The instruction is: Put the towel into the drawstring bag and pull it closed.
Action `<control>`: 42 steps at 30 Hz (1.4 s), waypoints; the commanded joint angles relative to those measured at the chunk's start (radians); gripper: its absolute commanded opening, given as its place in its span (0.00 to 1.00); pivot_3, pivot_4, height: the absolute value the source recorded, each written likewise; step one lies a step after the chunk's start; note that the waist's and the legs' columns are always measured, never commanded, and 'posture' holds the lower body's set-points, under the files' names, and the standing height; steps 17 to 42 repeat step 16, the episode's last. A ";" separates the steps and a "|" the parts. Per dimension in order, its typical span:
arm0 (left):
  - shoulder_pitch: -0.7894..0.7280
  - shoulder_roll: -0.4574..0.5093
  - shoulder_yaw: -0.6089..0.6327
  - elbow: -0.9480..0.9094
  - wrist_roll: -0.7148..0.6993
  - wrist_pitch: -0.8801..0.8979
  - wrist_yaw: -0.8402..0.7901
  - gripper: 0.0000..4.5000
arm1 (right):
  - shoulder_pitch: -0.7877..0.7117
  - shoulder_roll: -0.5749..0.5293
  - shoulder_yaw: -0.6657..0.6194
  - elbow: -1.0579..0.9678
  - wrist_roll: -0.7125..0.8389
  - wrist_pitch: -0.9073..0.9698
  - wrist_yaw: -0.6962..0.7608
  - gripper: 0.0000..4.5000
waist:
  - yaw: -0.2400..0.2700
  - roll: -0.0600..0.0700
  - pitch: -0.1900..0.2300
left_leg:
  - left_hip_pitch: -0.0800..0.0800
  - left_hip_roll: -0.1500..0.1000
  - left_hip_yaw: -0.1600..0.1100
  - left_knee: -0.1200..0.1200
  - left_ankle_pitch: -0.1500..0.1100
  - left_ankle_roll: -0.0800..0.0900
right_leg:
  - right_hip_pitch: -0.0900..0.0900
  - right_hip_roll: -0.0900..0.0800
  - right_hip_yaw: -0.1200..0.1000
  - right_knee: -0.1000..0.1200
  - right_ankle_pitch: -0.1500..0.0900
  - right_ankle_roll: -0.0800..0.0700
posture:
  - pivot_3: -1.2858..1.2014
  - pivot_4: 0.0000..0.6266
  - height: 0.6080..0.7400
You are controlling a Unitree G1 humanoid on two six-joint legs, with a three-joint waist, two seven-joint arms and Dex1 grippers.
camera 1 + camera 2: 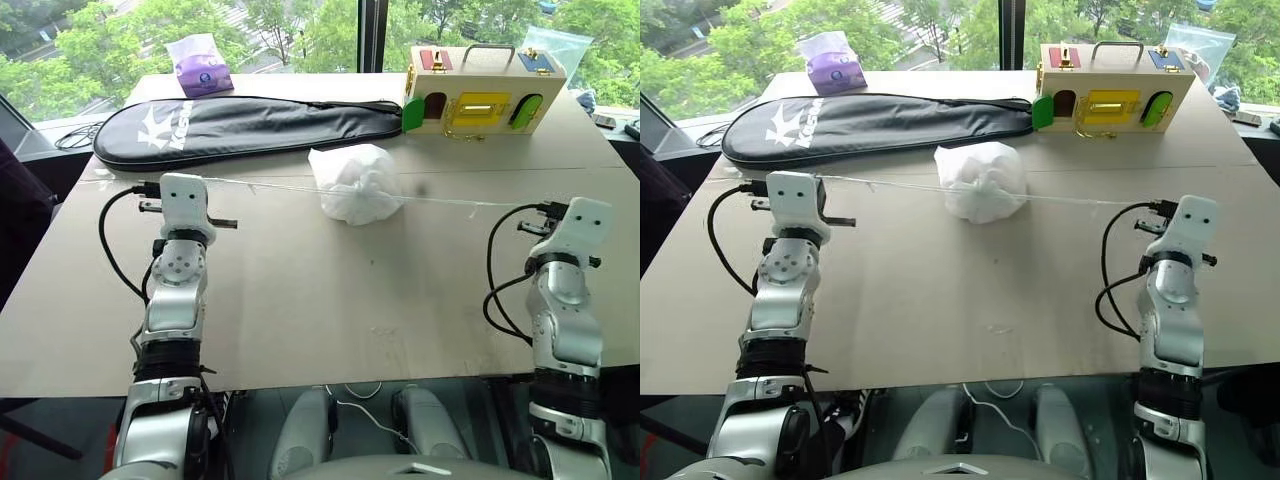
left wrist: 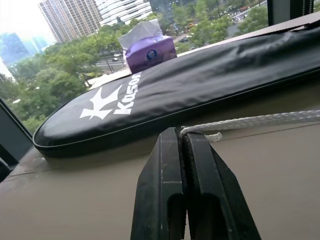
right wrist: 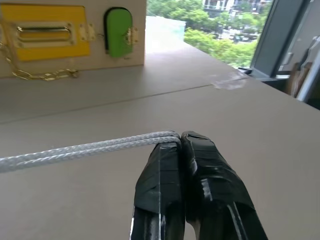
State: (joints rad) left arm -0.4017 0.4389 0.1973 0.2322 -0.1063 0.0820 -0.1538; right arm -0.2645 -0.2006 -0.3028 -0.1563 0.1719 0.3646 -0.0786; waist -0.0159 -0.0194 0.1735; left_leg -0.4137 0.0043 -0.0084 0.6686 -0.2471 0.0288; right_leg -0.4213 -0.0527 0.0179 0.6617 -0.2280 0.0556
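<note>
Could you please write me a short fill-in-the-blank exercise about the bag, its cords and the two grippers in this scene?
1. The bulging white semi-sheer drawstring bag rests just in front of the long ____ racket cover.
2. The left gripper is ____ on a thin white cord.
3. The cords stretch from the bag towards both grippers, pulled ____.
4. The right gripper pinches ____ strands side by side.

Missing words: black; shut; taut; two

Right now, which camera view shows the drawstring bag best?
The left eye view: the drawstring bag sits whole and bunched mid-table, its cords stretched taut toward both arms. The right eye view shows the same. The wrist views show no bag, just a cord pinched at each pair of fingers.
</note>
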 commanded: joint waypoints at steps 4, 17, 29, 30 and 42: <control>0.100 0.129 -0.123 -0.173 -0.235 0.212 -0.553 0.19 | 0.160 -0.257 0.196 -0.186 0.212 0.115 0.569 0.64 | -0.005 0.000 0.000 | 0.000 0.001 -0.001 0.000 0.000 0.000 | 0.000 0.001 -0.001 -0.001 0.000 0.000 | 0.52 0.24 1.00; 0.295 0.374 -0.060 -0.170 -0.238 0.175 -0.794 0.99 | 0.383 -0.484 0.017 -0.057 0.333 -0.112 0.964 0.88 | 0.000 0.000 0.000 | 0.016 0.004 0.004 -0.002 -0.001 0.001 | 0.014 0.001 0.002 -0.004 -0.005 -0.001 | 0.52 0.24 1.00; 0.295 0.374 -0.060 -0.170 -0.238 0.175 -0.794 0.99 | 0.383 -0.484 0.017 -0.057 0.333 -0.112 0.964 0.88 | 0.000 0.000 0.000 | 0.016 0.004 0.004 -0.002 -0.001 0.001 | 0.014 0.001 0.002 -0.004 -0.005 -0.001 | 0.52 0.24 1.00; 0.295 0.374 -0.060 -0.170 -0.238 0.175 -0.794 0.99 | 0.383 -0.484 0.017 -0.057 0.333 -0.112 0.964 0.88 | 0.000 0.000 0.000 | 0.016 0.004 0.004 -0.002 -0.001 0.001 | 0.014 0.001 0.002 -0.004 -0.005 -0.001 | 0.52 0.24 1.00; 0.295 0.374 -0.060 -0.170 -0.238 0.175 -0.794 0.99 | 0.383 -0.484 0.017 -0.057 0.333 -0.112 0.964 0.88 | 0.000 0.000 0.000 | 0.016 0.004 0.004 -0.002 -0.001 0.001 | 0.014 0.001 0.002 -0.004 -0.005 -0.001 | 0.52 0.24 1.00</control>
